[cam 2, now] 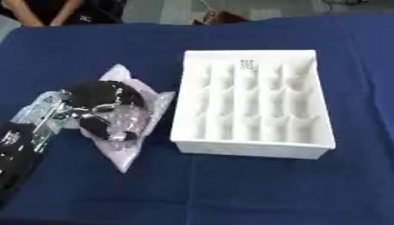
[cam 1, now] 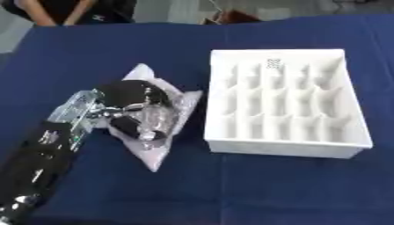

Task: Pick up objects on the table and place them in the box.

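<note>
A pale pinkish, crinkled plastic packet (cam 1: 186,100) lies flat on the blue table, left of the white box (cam 1: 286,147). My left hand (cam 1: 132,97) comes in from the lower left and lies on top of the packet, its black fingers curled down into the film. Much of the packet's middle is hidden under the hand. The box is a shallow white tray split into several small compartments, and I see nothing in any of them. My right hand appears in neither view.
The blue cloth (cam 1: 254,189) covers the whole table. A seated person (cam 1: 69,11) shows at the far left edge, away from the objects. A brown object (cam 1: 231,17) sits beyond the far edge.
</note>
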Action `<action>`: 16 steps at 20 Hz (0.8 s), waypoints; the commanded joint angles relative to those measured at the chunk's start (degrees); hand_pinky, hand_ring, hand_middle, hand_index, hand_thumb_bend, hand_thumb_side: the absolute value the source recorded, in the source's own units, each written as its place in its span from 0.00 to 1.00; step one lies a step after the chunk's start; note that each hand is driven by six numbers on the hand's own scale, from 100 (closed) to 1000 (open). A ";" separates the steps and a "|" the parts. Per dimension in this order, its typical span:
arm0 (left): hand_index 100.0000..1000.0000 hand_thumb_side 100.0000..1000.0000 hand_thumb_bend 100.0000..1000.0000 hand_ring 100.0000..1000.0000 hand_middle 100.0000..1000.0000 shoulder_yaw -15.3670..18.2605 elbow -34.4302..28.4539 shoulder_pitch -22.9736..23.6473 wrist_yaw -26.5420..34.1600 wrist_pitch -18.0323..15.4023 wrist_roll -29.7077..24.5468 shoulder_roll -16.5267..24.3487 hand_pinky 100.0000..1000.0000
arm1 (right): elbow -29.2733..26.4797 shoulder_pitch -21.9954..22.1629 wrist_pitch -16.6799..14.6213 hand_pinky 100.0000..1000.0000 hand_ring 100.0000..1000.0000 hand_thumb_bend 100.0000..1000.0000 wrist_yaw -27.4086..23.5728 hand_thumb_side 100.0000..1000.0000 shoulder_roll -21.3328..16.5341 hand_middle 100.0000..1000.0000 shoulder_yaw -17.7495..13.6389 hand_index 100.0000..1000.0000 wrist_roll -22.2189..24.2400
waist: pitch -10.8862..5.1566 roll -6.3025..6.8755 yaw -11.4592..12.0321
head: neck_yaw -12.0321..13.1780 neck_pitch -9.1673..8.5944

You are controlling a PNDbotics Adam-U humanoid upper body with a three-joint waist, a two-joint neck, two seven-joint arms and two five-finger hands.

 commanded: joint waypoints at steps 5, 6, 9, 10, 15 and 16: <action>0.70 0.61 0.35 0.51 0.59 -0.20 0.64 0.03 -1.60 0.13 1.07 1.60 0.60 | -0.92 -0.78 -0.24 0.45 0.61 0.00 -0.04 0.72 -0.65 0.75 -0.32 0.95 -0.15 | -0.57 -0.39 -0.08 | 0.68 -0.03; 0.65 0.54 0.32 0.44 0.55 -0.19 0.61 0.04 -1.65 0.24 1.33 1.59 0.52 | -0.92 -0.78 -0.24 0.45 0.61 0.00 -0.04 0.72 -0.65 0.75 -0.33 0.95 -0.16 | -0.57 -0.39 -0.08 | 0.69 -0.03; 0.54 0.36 0.25 0.28 0.44 -0.10 0.49 0.04 -1.61 0.79 2.27 1.51 0.33 | -0.92 -0.77 -0.23 0.45 0.61 0.00 -0.03 0.72 -0.66 0.75 -0.38 0.95 -0.19 | -0.56 -0.40 -0.08 | 0.69 -0.03; 0.51 0.30 0.23 0.22 0.41 -0.09 0.47 0.03 -1.58 0.96 2.53 1.49 0.26 | -0.92 -0.77 -0.24 0.45 0.61 0.00 -0.03 0.72 -0.66 0.75 -0.39 0.95 -0.20 | -0.56 -0.40 -0.08 | 0.69 -0.03; 0.30 0.14 0.16 0.00 0.19 0.13 0.16 0.02 -0.47 2.07 4.58 1.40 0.00 | -0.92 -0.74 -0.22 0.45 0.61 0.00 0.00 0.72 -0.68 0.75 -0.42 0.95 -0.26 | -0.55 -0.40 -0.07 | 0.68 -0.03; 0.23 0.14 0.17 0.00 0.12 0.17 0.07 0.03 -0.15 2.24 5.11 1.41 0.00 | -0.92 -0.74 -0.22 0.45 0.61 0.00 0.00 0.72 -0.69 0.75 -0.42 0.95 -0.27 | -0.55 -0.40 -0.08 | 0.67 -0.03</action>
